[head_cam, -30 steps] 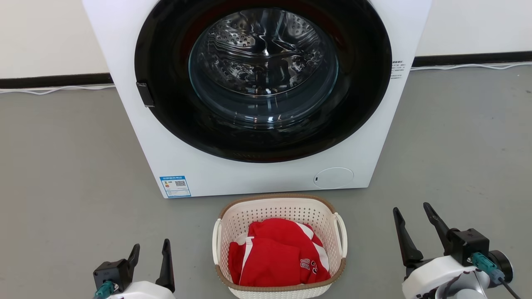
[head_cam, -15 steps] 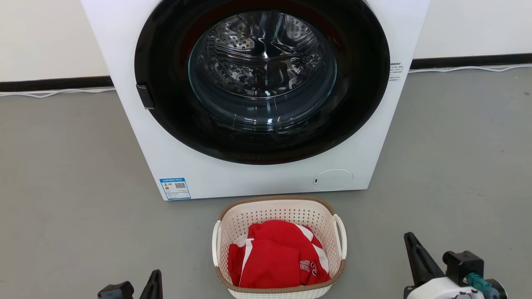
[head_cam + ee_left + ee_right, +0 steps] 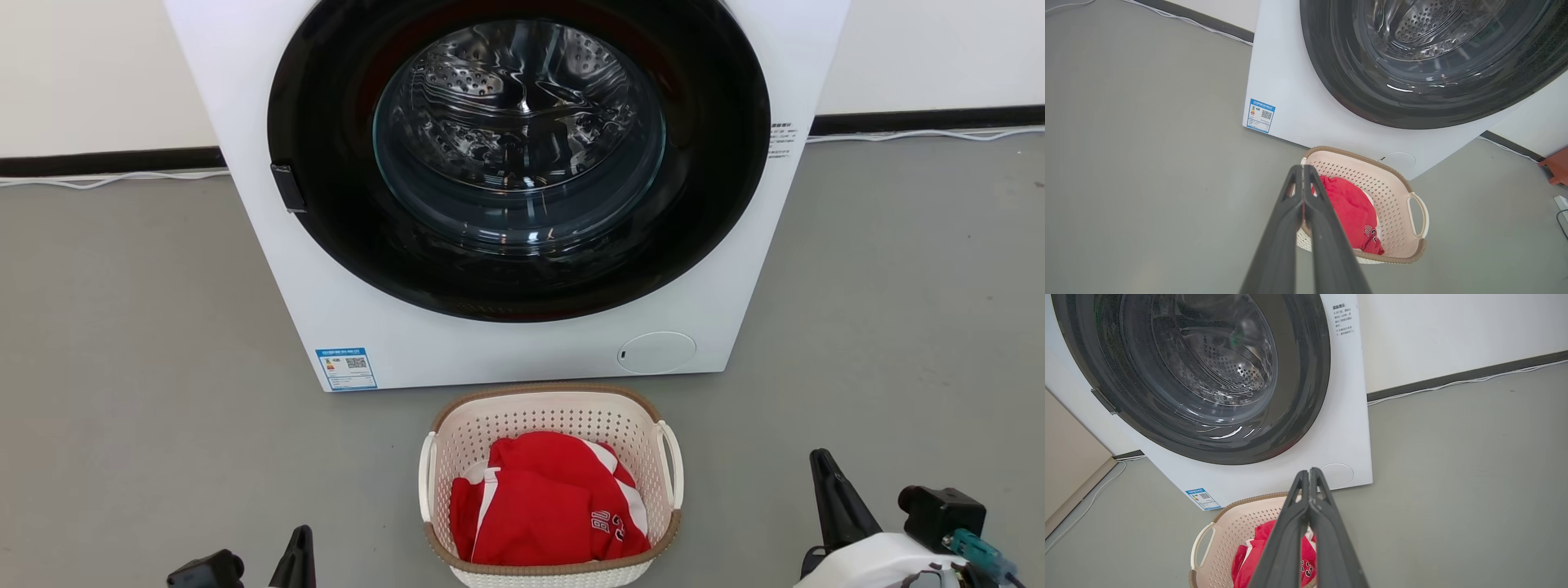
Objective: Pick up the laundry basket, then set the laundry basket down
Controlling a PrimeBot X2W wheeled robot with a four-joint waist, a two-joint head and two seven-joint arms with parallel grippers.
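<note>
Grey floor (image 3: 122, 343): smooth, meeting a white wall (image 3: 98, 73) at a dark skirting (image 3: 106, 159).
Washing machine (image 3: 457, 351): white, with a dark round door.
Laundry basket (image 3: 543, 412): on the floor just before the machine, between the grippers, holding a red garment (image 3: 547, 506).
Left gripper (image 3: 1303, 171): fingers pressed together, empty.
Right gripper (image 3: 1309, 475): likewise closed, empty.

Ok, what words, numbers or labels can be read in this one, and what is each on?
"23", as far as it can be read: white digits, sideways and partly folded, on the red garment in the laundry basket.
Blue label with a QR code, low on the washing machine front: print too small to read.
Black print near the front's upper corner: too blurred to read.
</note>
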